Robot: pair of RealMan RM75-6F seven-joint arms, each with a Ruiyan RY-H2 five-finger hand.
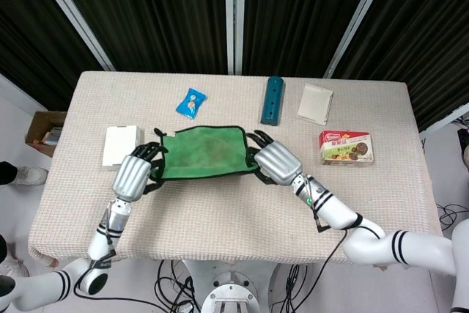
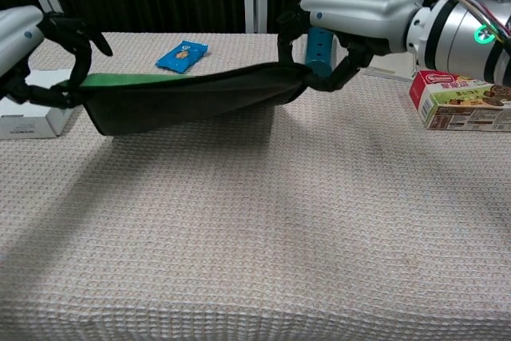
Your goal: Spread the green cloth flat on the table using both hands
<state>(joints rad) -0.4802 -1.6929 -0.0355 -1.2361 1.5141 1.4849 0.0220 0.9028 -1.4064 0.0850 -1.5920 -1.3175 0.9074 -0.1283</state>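
The green cloth with dark edging and a dark underside (image 1: 203,152) is hanging stretched between the two hands above the middle of the beige waffle-weave table (image 1: 220,210); in the chest view it is sagging in a shallow curve, clear of the surface and casting a shadow below. The left hand (image 1: 134,175) is gripping the cloth's left edge, with dark fingers (image 2: 76,65) curling over the hem. The right hand (image 1: 275,162) is gripping the right edge, its fingers closing around bunched fabric. From the head view the cloth is showing its green face upward, roughly rectangular and nearly level. Whether any part of its lower edge is touching the table is hard to say from these angles, though it appears to be lifted.

Behind the cloth, a blue snack packet (image 1: 191,102) is lying on the table. A teal cylindrical object (image 1: 271,100) is lying toward the far edge, with a flat cream-coloured square pad (image 1: 314,103) just beside it. A white rectangular box (image 1: 121,144) is sitting near the left hand, and a red-and-green printed carton (image 1: 346,146) is sitting well to the right.
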